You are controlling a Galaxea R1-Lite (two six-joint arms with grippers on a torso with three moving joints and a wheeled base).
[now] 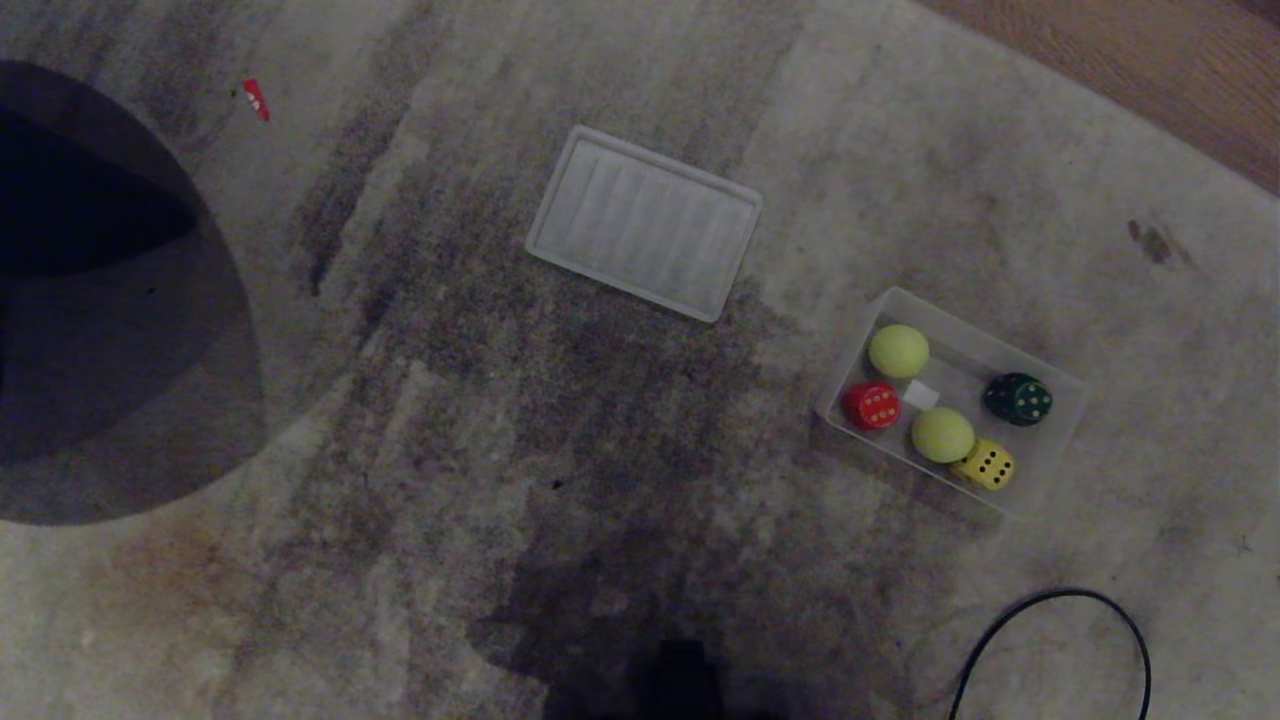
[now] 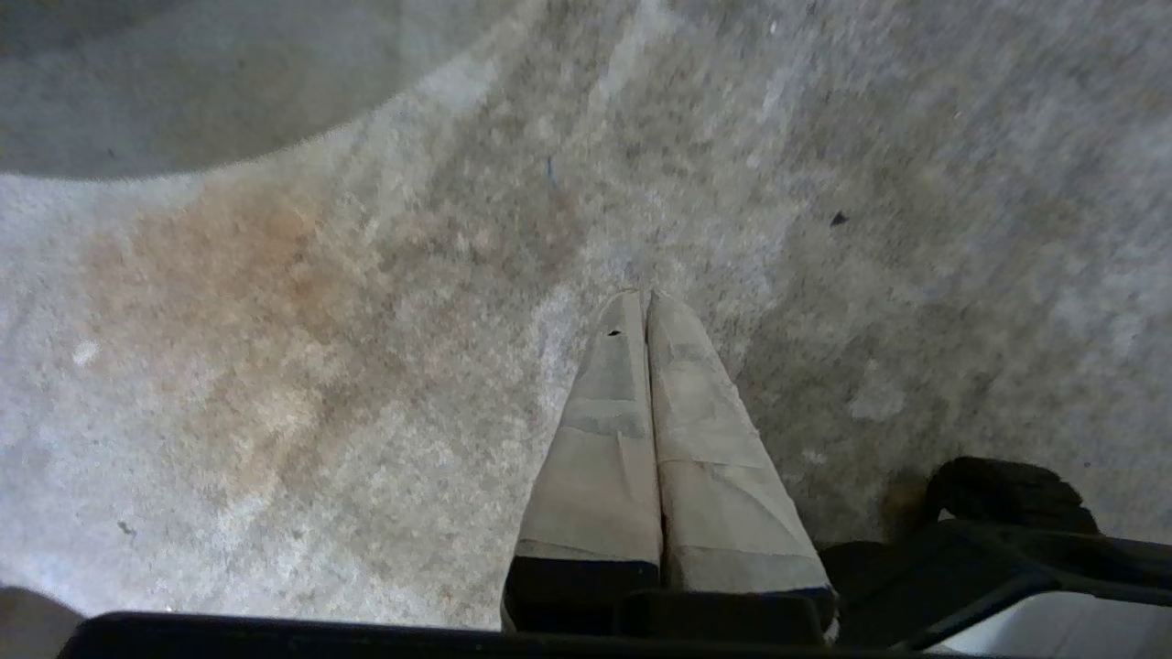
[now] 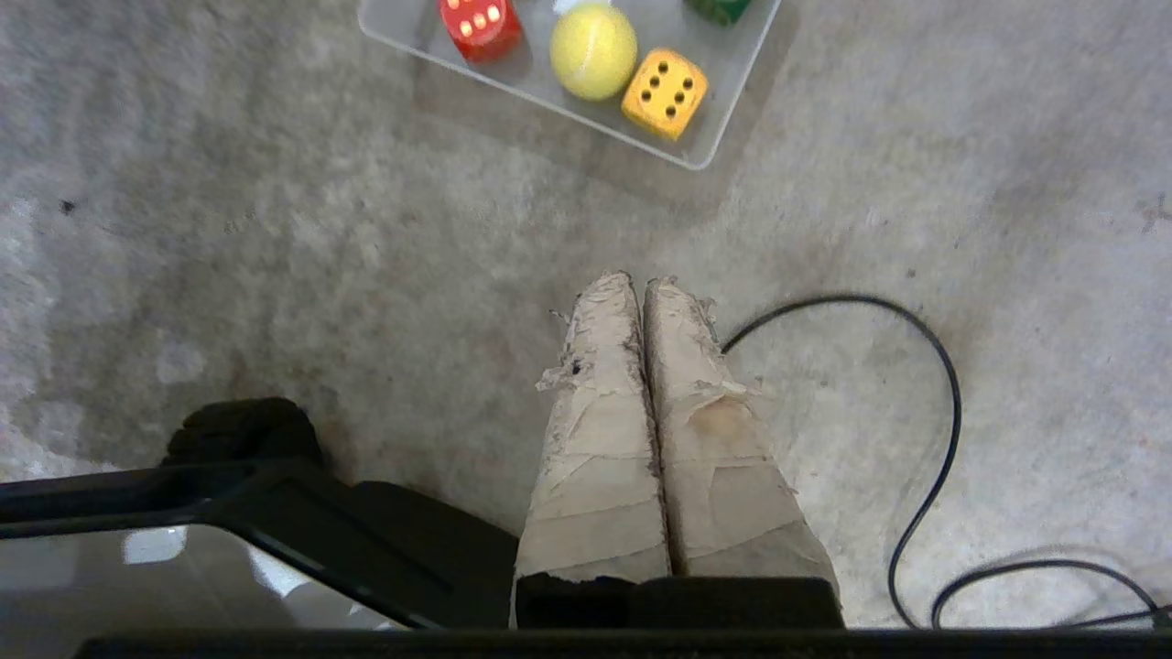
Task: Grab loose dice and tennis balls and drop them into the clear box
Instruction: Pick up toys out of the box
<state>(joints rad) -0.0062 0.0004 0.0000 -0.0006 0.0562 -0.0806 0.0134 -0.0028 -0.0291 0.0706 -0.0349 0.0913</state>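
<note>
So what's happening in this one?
Nothing is being handled. The clear box on the carpet holds two tennis balls, a red die, a dark green die and a yellow die. Its lid lies apart. Left hand and right hand are shut, empty.

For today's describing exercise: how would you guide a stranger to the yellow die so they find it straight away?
Start at the grey carpet and find the clear box on its right, below the flat ribbed lid. The yellow die sits in the box's near corner, beside a tennis ball. Unlike the balls, it is a cube with dark pips.
</note>
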